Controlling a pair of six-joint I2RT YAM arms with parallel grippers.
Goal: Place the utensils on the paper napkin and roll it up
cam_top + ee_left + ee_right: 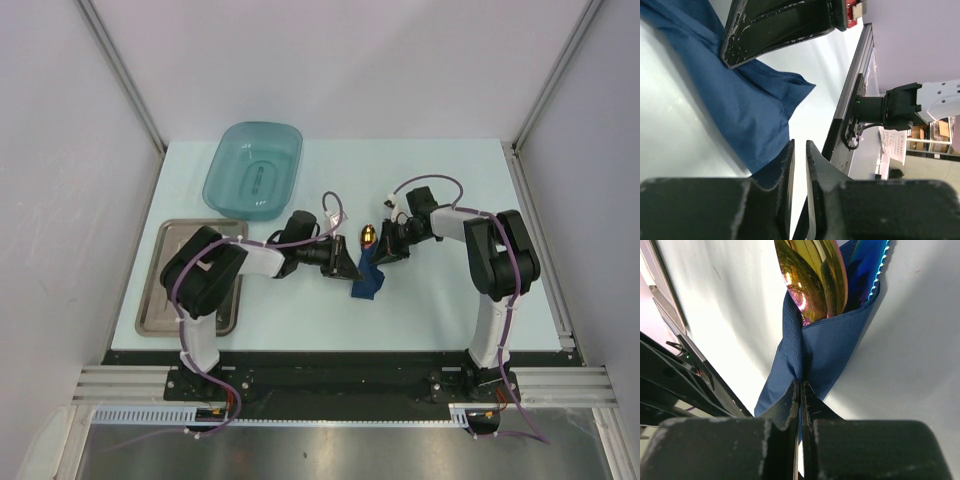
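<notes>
Left gripper [799, 150] just left of the paper napkin [367, 281] — fingers nearly pressed together at its edge; we cannot tell if it is caught. Utensils [812, 280] sit wrapped inside the napkin, on the table [440, 300]. Right gripper [800, 386], at the napkin's right — pinching its fold.

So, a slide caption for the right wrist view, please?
Right hand pinches the napkin wrapped around the spoon and knife.

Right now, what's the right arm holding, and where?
The right gripper pinches the paper napkin between its fingers at a bunched fold near the utensils wrapped in it.
</notes>
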